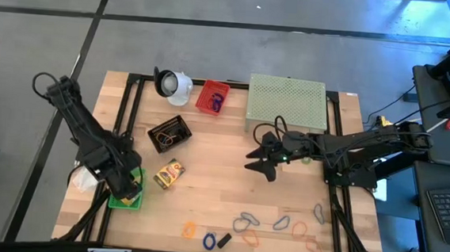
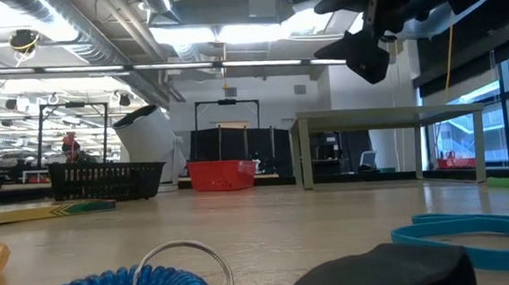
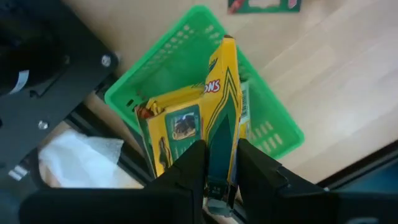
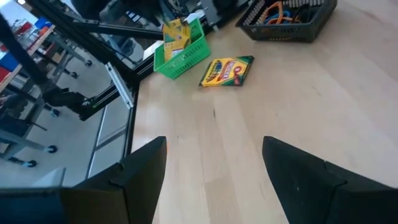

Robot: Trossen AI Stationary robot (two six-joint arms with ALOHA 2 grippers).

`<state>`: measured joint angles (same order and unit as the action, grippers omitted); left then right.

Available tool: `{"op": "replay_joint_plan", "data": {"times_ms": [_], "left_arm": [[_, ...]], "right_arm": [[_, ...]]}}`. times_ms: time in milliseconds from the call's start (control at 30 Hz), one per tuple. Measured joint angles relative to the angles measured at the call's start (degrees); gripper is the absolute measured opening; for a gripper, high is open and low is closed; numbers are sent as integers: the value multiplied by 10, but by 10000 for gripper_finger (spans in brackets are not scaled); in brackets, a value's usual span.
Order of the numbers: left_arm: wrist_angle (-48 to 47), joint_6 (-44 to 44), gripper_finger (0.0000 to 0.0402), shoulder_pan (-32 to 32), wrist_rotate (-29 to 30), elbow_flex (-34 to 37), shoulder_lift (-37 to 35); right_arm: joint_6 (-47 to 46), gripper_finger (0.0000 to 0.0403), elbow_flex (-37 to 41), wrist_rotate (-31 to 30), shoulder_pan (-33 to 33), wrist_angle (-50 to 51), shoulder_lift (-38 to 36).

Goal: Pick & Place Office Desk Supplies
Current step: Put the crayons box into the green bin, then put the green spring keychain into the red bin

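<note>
Crayon box (image 3: 222,112) upright between left tool (image 3: 219,163) fingers, over green basket (image 3: 273,134)

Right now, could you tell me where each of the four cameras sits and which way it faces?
High view: overhead, looking straight down on the table; both arms show, left gripper and right gripper.
Low view: at table-top height, looking level across into the room; the right gripper hangs from above.
Left wrist view: looks past the left gripper's fingers, shut on a crayon box over the green basket.
Right wrist view: looks past open fingers across the table.
Shared: right wrist and high views both show the loose crayon box.
</note>
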<state>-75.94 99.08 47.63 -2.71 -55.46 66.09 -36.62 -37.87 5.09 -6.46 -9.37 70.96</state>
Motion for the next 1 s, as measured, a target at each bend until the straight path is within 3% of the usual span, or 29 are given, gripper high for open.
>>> {"op": "replay_joint_plan", "data": {"times_ms": [133,300,533,767,867,1000], "left_arm": [[0,-3,70,4,-29,0,28],[0,-34,80,1,-18,0,61],[-13,-66,128,-16,-18,0,75],[-95,-107,166,-53,-15,0,74],[-112,-124,170,-67,-13,0,74],[-114,-155,170,-82,-5,0,74]], "right_arm": [[0,267,0,-2,0,0,0],[2,267,0,-2,0,0,0],[2,267,0,-2,0,0,0],[20,267,0,-2,0,8,0],[28,267,0,3,0,71,0],[-25,267,0,3,0,237,0]]}}
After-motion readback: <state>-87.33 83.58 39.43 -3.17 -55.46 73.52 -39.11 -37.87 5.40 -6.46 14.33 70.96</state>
